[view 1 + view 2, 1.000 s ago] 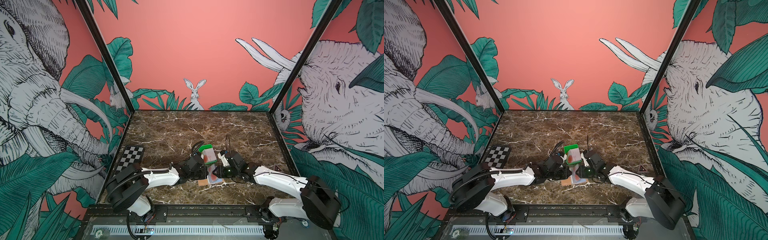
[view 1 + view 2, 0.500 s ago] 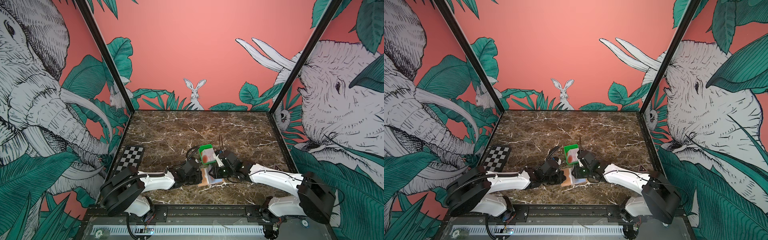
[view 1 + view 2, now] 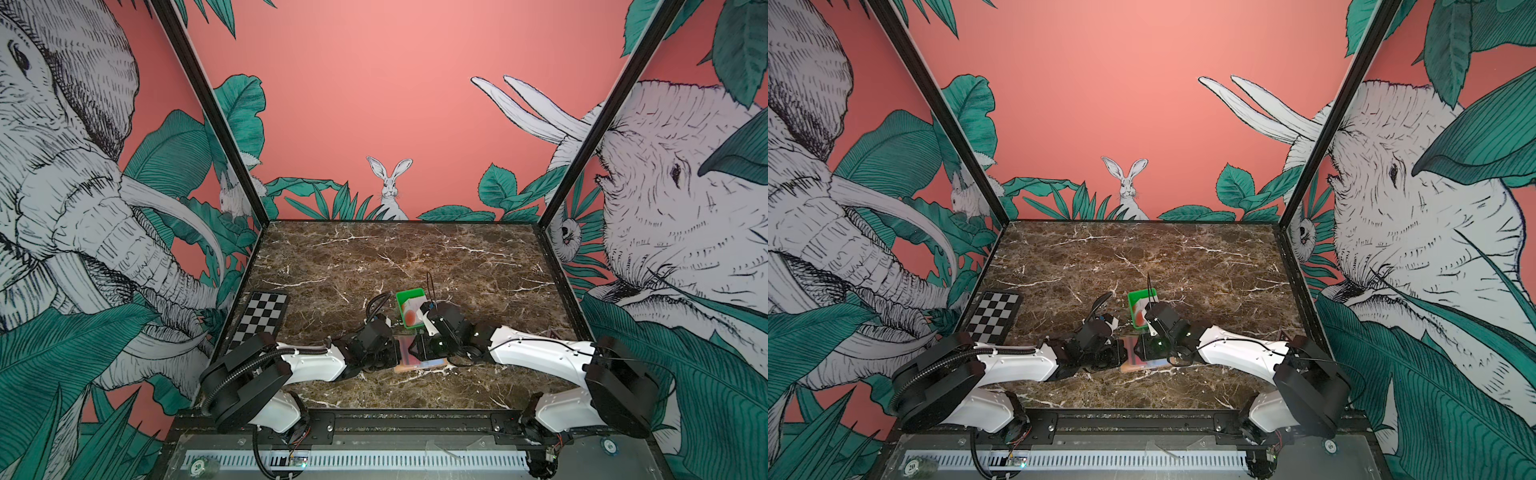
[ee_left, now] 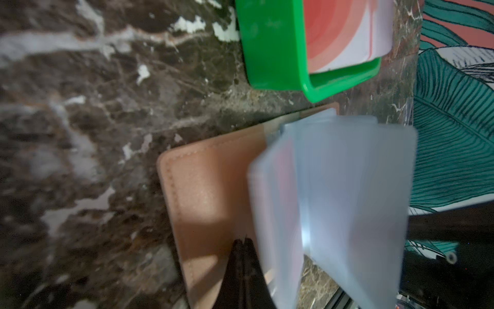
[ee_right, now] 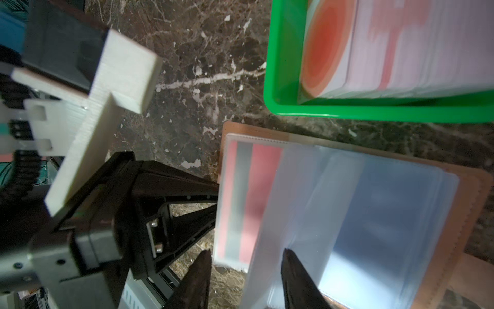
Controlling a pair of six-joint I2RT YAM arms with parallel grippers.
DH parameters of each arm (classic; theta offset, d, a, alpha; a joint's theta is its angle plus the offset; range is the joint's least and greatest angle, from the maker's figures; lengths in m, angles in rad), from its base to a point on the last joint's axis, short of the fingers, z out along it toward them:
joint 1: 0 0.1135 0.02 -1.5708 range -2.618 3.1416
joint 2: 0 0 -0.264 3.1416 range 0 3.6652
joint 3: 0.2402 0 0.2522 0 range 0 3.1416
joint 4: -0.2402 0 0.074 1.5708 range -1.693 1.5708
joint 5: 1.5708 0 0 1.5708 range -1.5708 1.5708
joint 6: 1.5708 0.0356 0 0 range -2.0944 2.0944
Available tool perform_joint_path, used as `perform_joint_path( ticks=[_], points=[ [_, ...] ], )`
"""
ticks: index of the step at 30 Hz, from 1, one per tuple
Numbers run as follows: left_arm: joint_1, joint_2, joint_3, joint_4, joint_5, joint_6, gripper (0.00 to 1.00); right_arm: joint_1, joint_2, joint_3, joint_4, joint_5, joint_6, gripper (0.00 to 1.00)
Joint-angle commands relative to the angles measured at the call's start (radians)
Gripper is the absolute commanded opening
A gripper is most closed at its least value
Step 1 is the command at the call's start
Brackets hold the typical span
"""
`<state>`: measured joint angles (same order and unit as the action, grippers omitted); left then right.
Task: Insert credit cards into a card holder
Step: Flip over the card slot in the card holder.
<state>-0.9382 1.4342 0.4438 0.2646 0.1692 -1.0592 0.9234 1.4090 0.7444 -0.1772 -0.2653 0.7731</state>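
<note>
Green tray [image 5: 374, 113], white cards [image 5: 334, 53] with red-orange circle, tan card holder [image 4: 203, 192], red grey-striped card [image 5: 262, 187] inside, brown white-veined marble table [image 3: 374, 257], black-white checkerboard [image 3: 262, 318].

You're in a robot lab booth: mural walls [image 3: 374, 104], marble table [image 3: 415, 257], checkerboard [image 3: 262, 320], two arms [image 3: 311, 368] on a rail [image 3: 415, 419].

top views bright and sharp; wrist views dim, card holder [image 4: 208, 187] blurred.
</note>
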Motion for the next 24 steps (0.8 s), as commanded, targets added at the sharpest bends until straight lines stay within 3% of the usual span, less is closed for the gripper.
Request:
perform_joint_path(
  ticks=[1,13,24],
  points=[
    [0.013,-0.02,-0.014,0.01,0.007,-0.011,0.0,0.015,0.013,0.025,0.013,0.004,-0.009,0.44],
    [0.026,-0.095,-0.023,-0.091,-0.023,0.012,0.0,0.014,-0.063,0.023,-0.175,0.234,0.002,0.46],
    [0.026,-0.159,0.02,-0.226,-0.058,0.048,0.0,-0.002,-0.162,-0.009,-0.241,0.269,0.01,0.53]
  ],
)
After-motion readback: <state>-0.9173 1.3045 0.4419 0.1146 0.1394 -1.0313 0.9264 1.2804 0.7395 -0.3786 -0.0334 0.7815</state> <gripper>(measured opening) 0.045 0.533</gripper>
